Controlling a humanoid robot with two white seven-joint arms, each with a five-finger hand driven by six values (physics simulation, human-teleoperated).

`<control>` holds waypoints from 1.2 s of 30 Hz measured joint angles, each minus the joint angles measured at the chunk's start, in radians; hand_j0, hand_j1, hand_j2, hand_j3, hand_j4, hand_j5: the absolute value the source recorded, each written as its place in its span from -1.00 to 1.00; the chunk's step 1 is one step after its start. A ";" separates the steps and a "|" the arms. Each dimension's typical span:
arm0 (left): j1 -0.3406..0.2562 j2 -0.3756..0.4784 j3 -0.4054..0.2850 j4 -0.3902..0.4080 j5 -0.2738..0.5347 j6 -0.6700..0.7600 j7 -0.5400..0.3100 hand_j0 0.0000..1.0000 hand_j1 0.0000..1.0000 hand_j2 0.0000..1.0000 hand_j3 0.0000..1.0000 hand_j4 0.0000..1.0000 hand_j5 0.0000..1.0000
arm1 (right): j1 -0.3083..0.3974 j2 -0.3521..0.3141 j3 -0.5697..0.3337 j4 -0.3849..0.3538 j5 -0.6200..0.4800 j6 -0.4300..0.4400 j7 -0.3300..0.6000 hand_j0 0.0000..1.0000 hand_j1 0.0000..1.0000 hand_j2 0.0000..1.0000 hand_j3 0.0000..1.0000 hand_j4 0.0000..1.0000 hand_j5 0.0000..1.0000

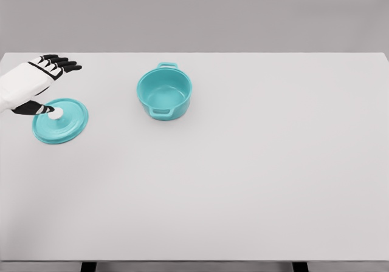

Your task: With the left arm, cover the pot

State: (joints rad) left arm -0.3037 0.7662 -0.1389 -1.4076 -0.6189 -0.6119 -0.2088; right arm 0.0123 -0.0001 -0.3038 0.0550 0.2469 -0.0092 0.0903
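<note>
A teal pot (165,93) with two handles stands uncovered and empty on the white table, left of the middle. Its teal lid (61,122) with a white knob (56,114) lies flat near the table's left edge. My left hand (51,84) hovers just above and behind the lid, fingers spread, the thumb tip close to the knob. Nothing is held in it. The right arm does not show.
The white table (255,175) fills the view, with its far edge behind the pot and its front edge at the bottom. A grey wall stands behind it.
</note>
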 measured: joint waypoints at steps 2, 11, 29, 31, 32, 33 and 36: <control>-0.003 0.001 0.000 0.001 0.003 0.000 0.000 1.00 1.00 1.00 1.00 1.00 1.00 | 0.000 0.000 0.000 0.000 0.000 0.000 0.000 1.00 1.00 1.00 1.00 1.00 1.00; -0.054 0.019 -0.001 0.034 0.051 0.000 -0.182 1.00 1.00 1.00 1.00 1.00 1.00 | 0.000 0.000 0.000 0.000 0.000 0.000 0.000 1.00 1.00 1.00 1.00 1.00 1.00; -0.403 0.050 -0.429 0.345 0.312 -0.002 -0.402 1.00 1.00 1.00 1.00 1.00 1.00 | 0.000 0.000 0.000 0.000 0.000 0.000 0.000 1.00 1.00 1.00 1.00 1.00 1.00; -0.402 0.054 -0.438 0.351 0.313 -0.002 -0.402 1.00 1.00 1.00 1.00 1.00 1.00 | 0.000 0.000 0.000 0.000 0.000 0.000 0.000 1.00 1.00 1.00 1.00 1.00 1.00; -0.402 0.057 -0.441 0.353 0.314 -0.002 -0.402 1.00 1.00 1.00 1.00 1.00 1.00 | 0.000 0.000 0.000 0.000 0.000 0.000 0.000 1.00 1.00 1.00 1.00 1.00 1.00; -0.402 0.058 -0.444 0.355 0.313 -0.002 -0.402 0.95 0.95 0.95 0.95 0.95 0.95 | 0.000 0.000 0.000 0.000 0.000 0.000 0.000 1.00 1.00 1.00 1.00 1.00 1.00; -0.403 0.060 -0.448 0.370 0.312 -0.002 -0.402 0.74 0.74 0.74 0.74 0.74 0.74 | 0.000 0.000 0.000 -0.001 0.000 0.000 0.000 1.00 1.00 1.00 1.00 1.00 1.00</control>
State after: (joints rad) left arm -0.7072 0.8266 -0.5871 -1.0374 -0.3066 -0.6134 -0.6112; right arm 0.0123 -0.0001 -0.3038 0.0543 0.2469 -0.0092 0.0903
